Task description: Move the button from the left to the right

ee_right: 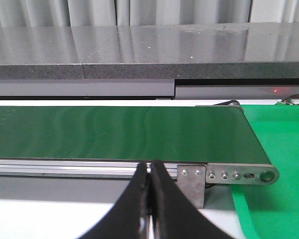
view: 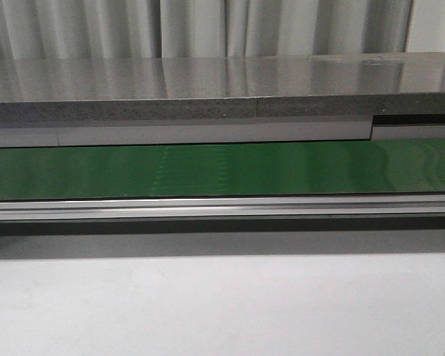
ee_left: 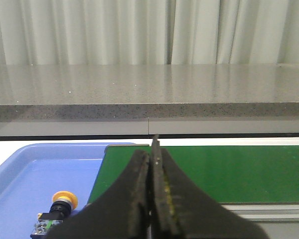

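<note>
The button [ee_left: 60,211], seen lying at lower left in the blue tray [ee_left: 20,169], is judged light and rigid; its boxy black body should be gripped. Both grippers' jaws are pressed together.

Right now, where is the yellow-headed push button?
Only the left wrist view shows it: the yellow-headed push button on its black body lies in the light blue plastic tray, beside the end of the green conveyor belt, near the shut left gripper.
</note>
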Robot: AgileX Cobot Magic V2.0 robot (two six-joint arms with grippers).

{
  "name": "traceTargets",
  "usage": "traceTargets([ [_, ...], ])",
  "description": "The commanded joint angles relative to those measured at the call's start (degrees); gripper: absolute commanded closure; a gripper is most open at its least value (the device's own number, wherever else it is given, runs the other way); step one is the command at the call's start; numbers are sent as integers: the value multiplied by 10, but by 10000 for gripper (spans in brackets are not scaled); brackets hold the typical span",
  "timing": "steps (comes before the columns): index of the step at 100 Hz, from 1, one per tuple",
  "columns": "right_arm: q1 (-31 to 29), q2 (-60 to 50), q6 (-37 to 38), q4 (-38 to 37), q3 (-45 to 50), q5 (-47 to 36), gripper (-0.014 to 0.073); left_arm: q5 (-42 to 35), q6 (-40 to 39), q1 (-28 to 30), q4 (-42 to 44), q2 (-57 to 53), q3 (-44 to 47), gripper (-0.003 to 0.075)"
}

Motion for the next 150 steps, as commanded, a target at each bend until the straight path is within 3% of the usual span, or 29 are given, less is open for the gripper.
traceTargets([
  [1, -1, -8, -2, -1, -9, -46, 660, -48, -5, -2, -6, -18, 30, 741],
  [22, -1, -8, -2, -1, -9, -46, 660, 29, -5, -2, -18, 1, -27, 741],
  [46, -1, -8, -2, -1, -9, -46, 660, 76, -5, -2, -31, 104, -152, 741],
  [86, -1, -8, -2, -1, -9, -46, 660, 381, -5, -2, 2, 311, -406, 741],
  [129, -1, -8, -2, -1, -9, -46, 660, 404, -5, -2, -32, 364, -420, 738],
  [138, -1, -8, -2, -1, -9, -46, 660, 415, -2, -2, -32, 365, -420, 671],
  [150, -1, -8, -2, -1, -9, -46, 660, 434, -1, -2, -32, 365, -420, 414],
])
